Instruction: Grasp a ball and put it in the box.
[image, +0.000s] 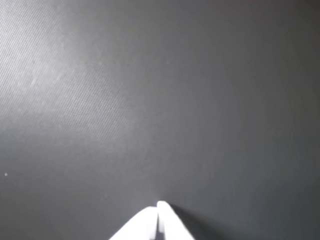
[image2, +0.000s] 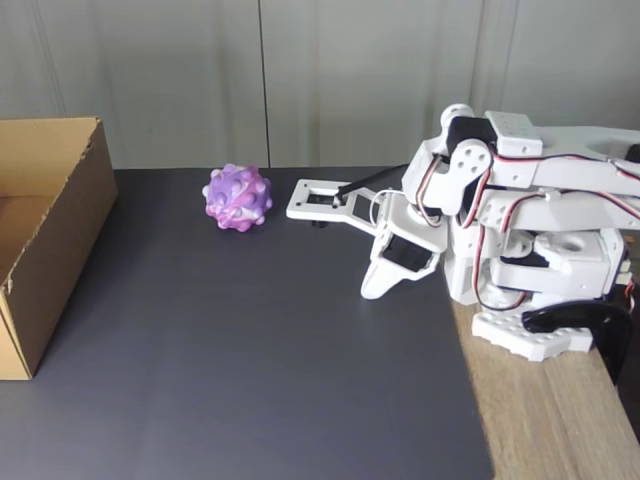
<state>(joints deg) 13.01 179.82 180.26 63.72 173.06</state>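
Wrist view: the tool (image: 159, 206) enters from the bottom edge, just left of centre. Its two white fingertips (image: 167, 212) lie pressed together, a thin dark seam between them, nothing pinched. Above them the frame shows a dark grey mat (image: 160, 100) with a fine woven texture (brighter sheen toward the upper left).

Fixed view: the white arm (image2: 520, 250) sits folded at the right of the frame, its base on a bare wooden strip of the worktop (image2: 545, 420) along the lower right. The tool (image2: 295, 211) points down and left in the frame, low over the mat, right of centre; its jaws look closed here too. The ball (image2: 238, 197), knobbly and marbled purple, pink and white, rests on the mat (image2: 260, 360) in the upper-middle left, apart from the tool's tip. The box (image2: 45, 240), brown corrugated cardboard and open at the top, stands at the left edge of the frame, partly cut off, well apart from the ball. Grey wall panels fill the background.
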